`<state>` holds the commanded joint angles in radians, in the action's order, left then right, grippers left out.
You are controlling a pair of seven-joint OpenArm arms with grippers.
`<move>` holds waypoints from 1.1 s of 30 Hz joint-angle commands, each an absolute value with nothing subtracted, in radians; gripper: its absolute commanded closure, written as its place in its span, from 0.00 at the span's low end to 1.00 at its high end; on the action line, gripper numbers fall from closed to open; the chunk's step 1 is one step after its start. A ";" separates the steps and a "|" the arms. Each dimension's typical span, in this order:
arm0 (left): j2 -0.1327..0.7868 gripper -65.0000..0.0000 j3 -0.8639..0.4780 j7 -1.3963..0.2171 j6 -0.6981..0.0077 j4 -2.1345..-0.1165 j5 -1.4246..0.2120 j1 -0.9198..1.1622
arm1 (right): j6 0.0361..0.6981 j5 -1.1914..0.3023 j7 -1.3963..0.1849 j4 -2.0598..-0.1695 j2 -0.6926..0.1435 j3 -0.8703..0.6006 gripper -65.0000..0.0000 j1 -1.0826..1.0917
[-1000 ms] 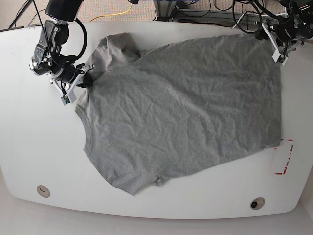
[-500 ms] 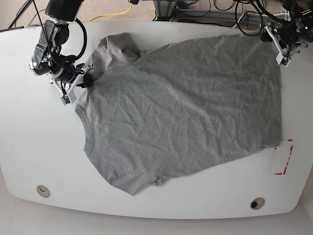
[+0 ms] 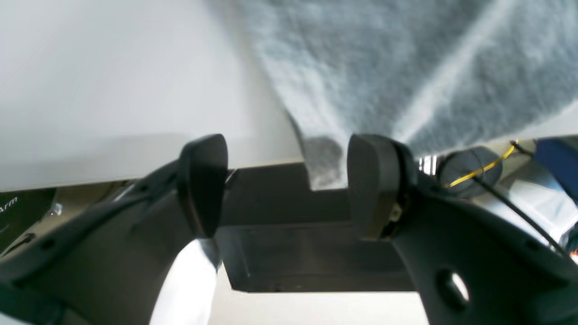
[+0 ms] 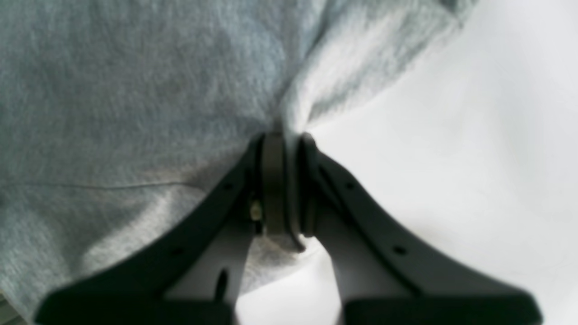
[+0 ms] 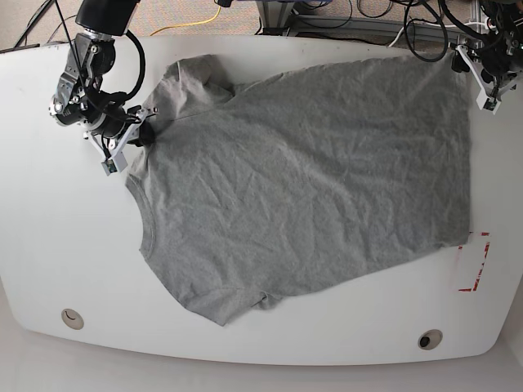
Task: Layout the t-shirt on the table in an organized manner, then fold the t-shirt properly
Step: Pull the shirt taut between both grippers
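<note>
My right gripper (image 4: 283, 140) pinches the grey t-shirt (image 5: 310, 180) at the shoulder, upper left of the base view. My left gripper (image 3: 286, 180) gapes wide, empty, at the white table (image 5: 49, 237) edge, upper right, near the hem corner.

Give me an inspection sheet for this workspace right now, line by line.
Surface: white table, two grommet holes, red tape mark near its edge.
Job's things: grey t-shirt spread flat, wrinkled, one sleeve bunched at the far edge.
Clutter: nothing seen.
Grippers: right claw shut on the t-shirt by its shoulder; left claw open at the t-shirt's far corner, holding nothing.
Cables: yellow cable and black cables beyond the table.
Surroundings: floor and a metal frame behind the table.
</note>
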<state>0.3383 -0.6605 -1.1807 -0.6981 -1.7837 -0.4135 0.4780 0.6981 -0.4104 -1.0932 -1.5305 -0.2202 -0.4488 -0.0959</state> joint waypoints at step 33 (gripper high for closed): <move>0.286 0.43 -0.581 -1.178 -0.698 -1.685 -0.392 0.444 | 0.698 -0.410 -1.093 -1.531 -0.220 -0.449 0.91 -0.096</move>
